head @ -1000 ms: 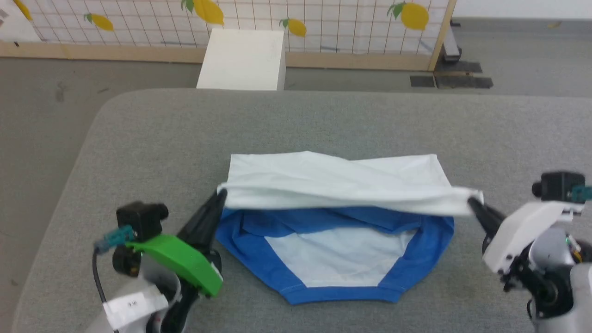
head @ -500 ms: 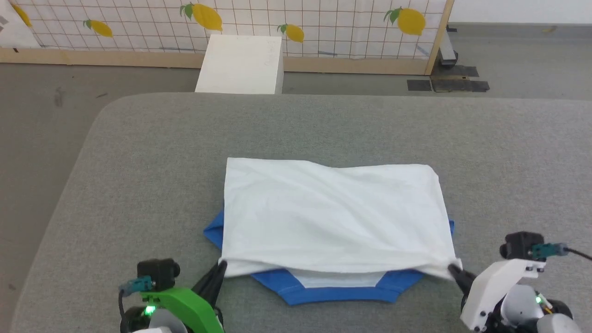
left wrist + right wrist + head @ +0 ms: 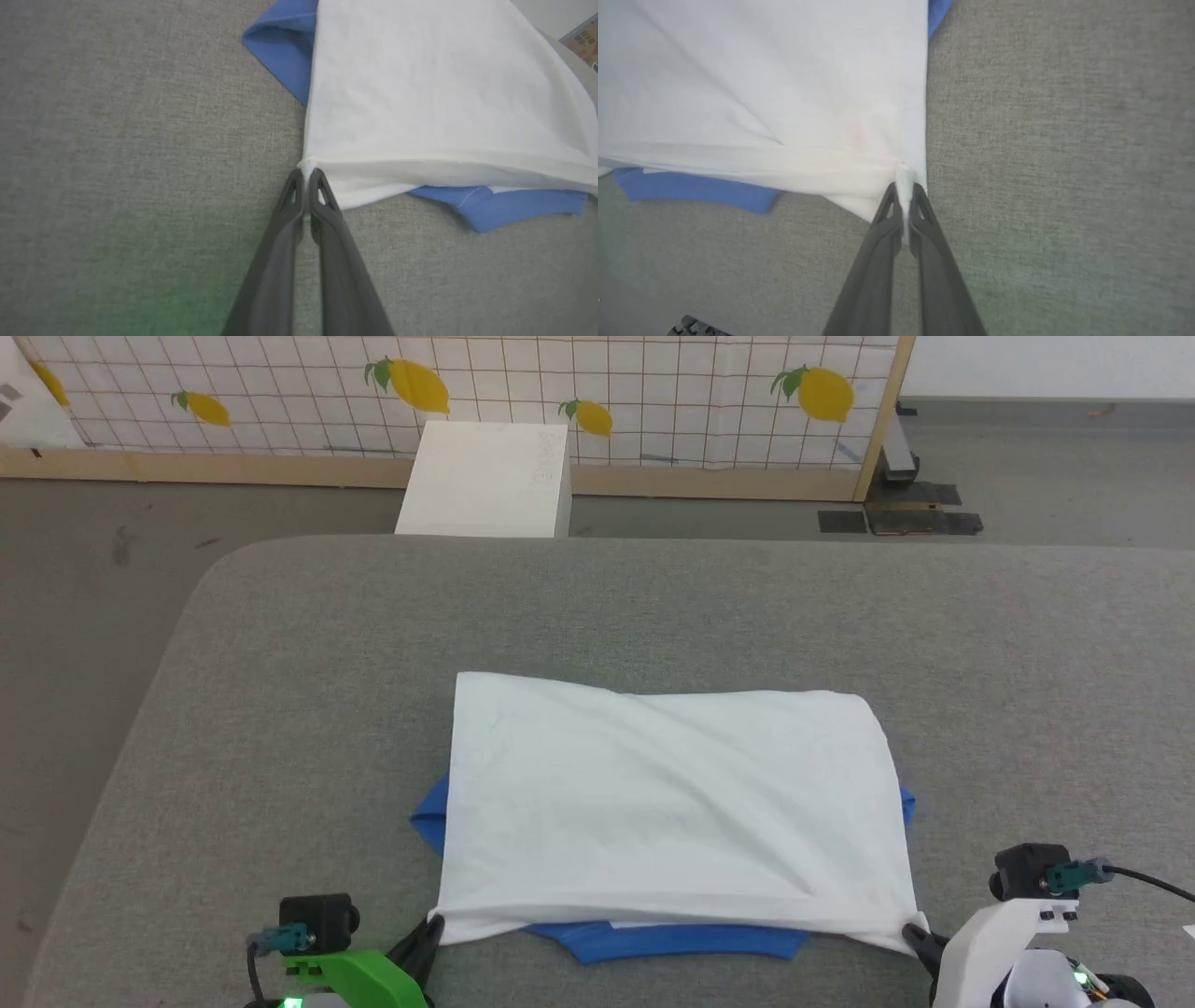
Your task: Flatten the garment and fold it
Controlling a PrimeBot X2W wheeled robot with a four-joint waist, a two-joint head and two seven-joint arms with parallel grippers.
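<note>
Garment folded over, lying on gray counter.
Left end effector and right end effector each clamped on a near white corner; blue edge peeks out underneath.

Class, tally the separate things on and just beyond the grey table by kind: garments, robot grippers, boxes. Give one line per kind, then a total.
Garment: 1
Grippers: 2, the left gripper and the right gripper, each shut on a white corner
White box: 1
Total: 4
</note>
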